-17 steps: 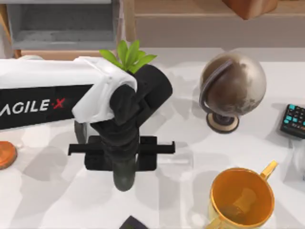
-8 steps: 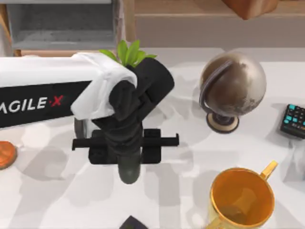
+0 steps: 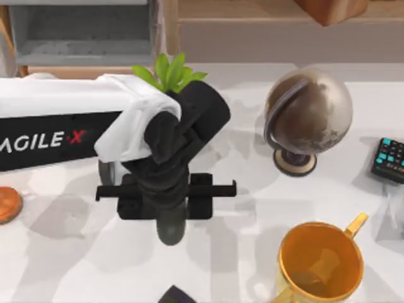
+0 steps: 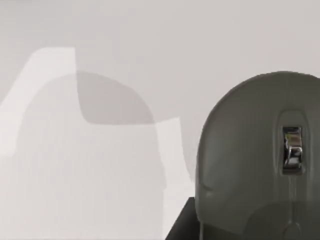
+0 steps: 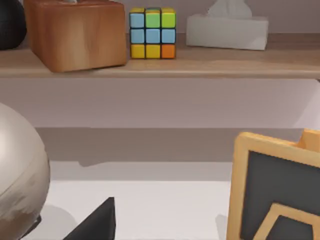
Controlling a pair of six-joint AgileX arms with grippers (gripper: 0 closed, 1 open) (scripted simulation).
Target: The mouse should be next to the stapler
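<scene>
Mouse (image 4: 255, 155) is sitting under my left pincer (image 3: 169, 228), grip unclear, and I am planning to find the stapler.

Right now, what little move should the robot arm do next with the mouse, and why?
Probably carry the mouse toward the stapler, kept raised: the left gripper seems shut on it over bare table, so it is not placed yet.

My left arm reaches mid-table, its pincer (image 3: 169, 221) pointing straight down.
</scene>
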